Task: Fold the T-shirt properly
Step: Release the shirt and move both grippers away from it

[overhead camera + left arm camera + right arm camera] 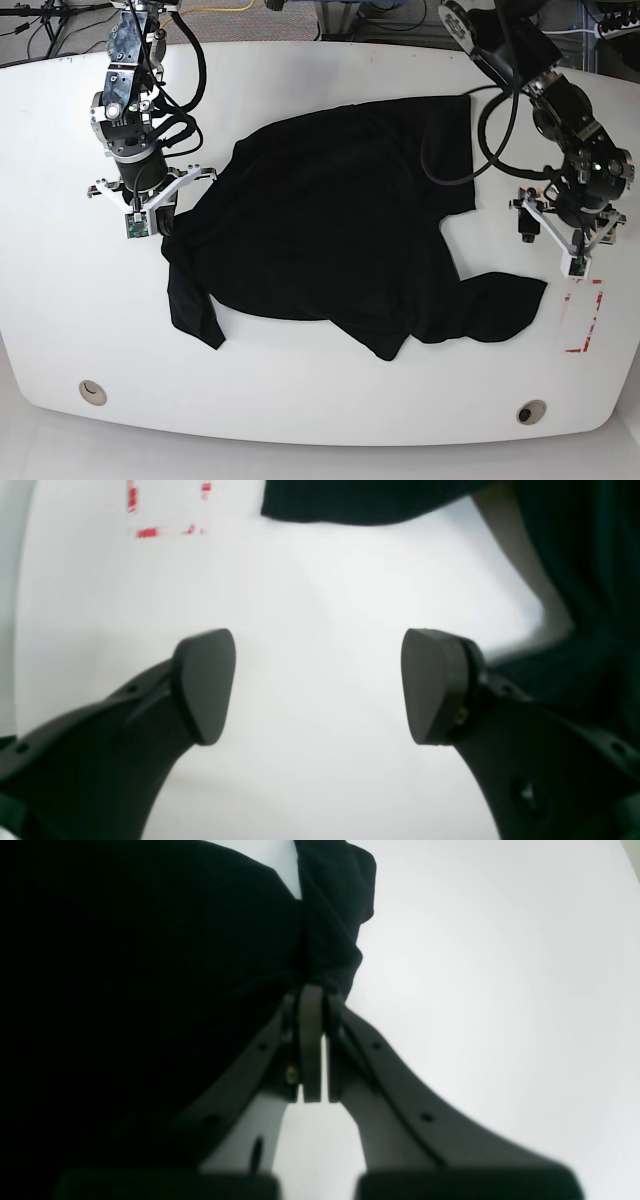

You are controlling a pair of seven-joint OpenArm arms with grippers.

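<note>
Spreading step, by the look of it: right gripper (pixel 163 222) at nine o'clock, pressed together on an edge of the black T-shirt (pixel 330 220), which lies rumpled mid-table (pixel 60 330). Left gripper (pixel 560 238) at three o'clock hangs spread and empty over bare table just above the near sleeve; next it should likely drop onto that sleeve for a matching pull.

White table (pixel 320 400) — black T-shirt (pixel 330 250) spread on it, red markings (pixel 585 315).

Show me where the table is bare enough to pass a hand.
Bare table runs along the near edge below the T-shirt, and at far left beyond the right gripper. It is crowded on the right, where the left gripper hangs beside the sleeve and red tape marks.
</note>
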